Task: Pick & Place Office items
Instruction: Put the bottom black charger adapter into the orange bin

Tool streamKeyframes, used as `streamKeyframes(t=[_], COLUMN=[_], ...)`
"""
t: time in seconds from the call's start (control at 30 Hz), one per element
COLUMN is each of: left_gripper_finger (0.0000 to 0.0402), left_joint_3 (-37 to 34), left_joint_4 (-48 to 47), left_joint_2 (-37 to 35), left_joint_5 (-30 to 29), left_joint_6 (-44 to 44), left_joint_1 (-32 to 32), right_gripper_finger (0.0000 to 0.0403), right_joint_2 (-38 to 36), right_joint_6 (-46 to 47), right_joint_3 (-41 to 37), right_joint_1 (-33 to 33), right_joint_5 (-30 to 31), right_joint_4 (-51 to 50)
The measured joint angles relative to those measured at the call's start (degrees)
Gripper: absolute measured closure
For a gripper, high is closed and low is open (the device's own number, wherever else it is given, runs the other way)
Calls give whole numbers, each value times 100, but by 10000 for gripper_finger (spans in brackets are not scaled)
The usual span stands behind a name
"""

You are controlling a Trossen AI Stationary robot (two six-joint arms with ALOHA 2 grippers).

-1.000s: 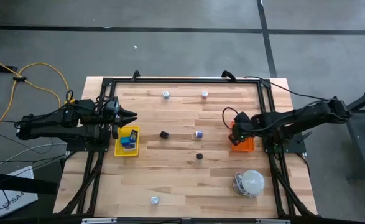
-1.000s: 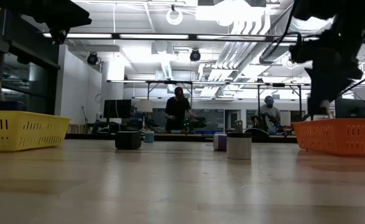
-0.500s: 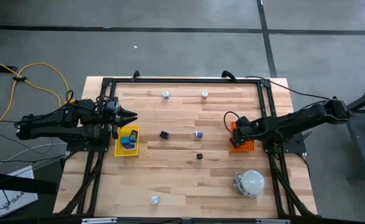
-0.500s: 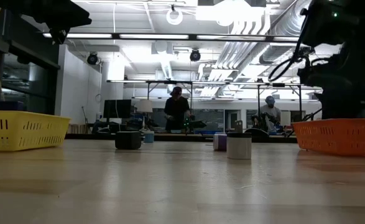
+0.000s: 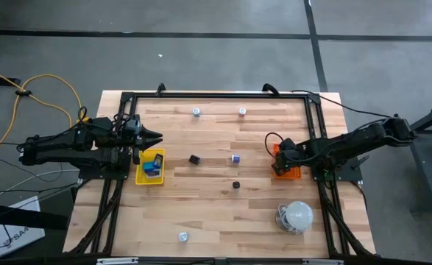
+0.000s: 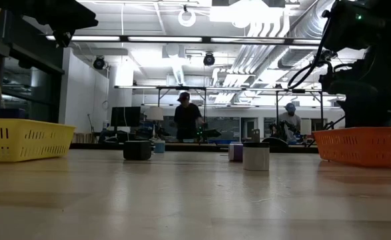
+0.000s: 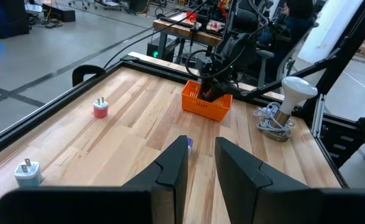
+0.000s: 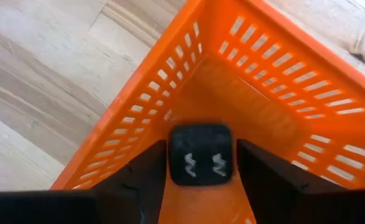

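Observation:
The small office items lie scattered on the wooden table: a black block [image 5: 194,159], a purple-blue piece [image 5: 235,158], a black bit [image 5: 236,185] and white bits [image 5: 196,112] [image 5: 242,112] [image 5: 183,236]. A blue piece [image 5: 151,168] lies in the yellow tray [image 5: 140,177]. My right gripper [image 5: 282,157] is down inside the orange tray [image 5: 295,174], opened a little, letting go of a small black block [image 8: 201,154]. My left gripper [image 5: 157,137] hovers by the yellow tray's far end, open with a narrow gap [image 7: 201,146], holding nothing. My right gripper has the small black block loose between its two fingers, one finger [image 8: 146,171] on each opposite side [image 8: 173,155]. It comes from above, pointing down into the orange tray [image 8: 275,74]. The block's face with two zigzag marks faces the camera. Whether the block touches the tray floor cannot be told.
A large white dome with a coiled cable [image 5: 296,216] stands near the table's right near corner. A black frame [image 5: 315,118] runs along the table's edges. In the low view the yellow tray [image 6: 22,139] and orange tray [image 6: 362,145] flank a black block [image 6: 137,149] and a white cylinder [image 6: 256,157]. People stand in the room behind.
My right gripper has come down into the orange tray with the black block, moving a little toward the table's near edge, and has then kept still for the last half second. My left arm has not moved.

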Motion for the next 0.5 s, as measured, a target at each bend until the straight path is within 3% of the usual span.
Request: streamKeyframes(t=[0.5], left_gripper_finger=[324], left_joint_3=[0], left_joint_4=[0], left_joint_2=[-1], left_joint_5=[0], left_joint_6=[0], left_joint_1=[-1], right_gripper_finger=[212], right_joint_2=[0], right_joint_6=[-9], right_joint_3=[0], right_joint_1=[0], right_joint_5=[0], right_joint_4=[-7])
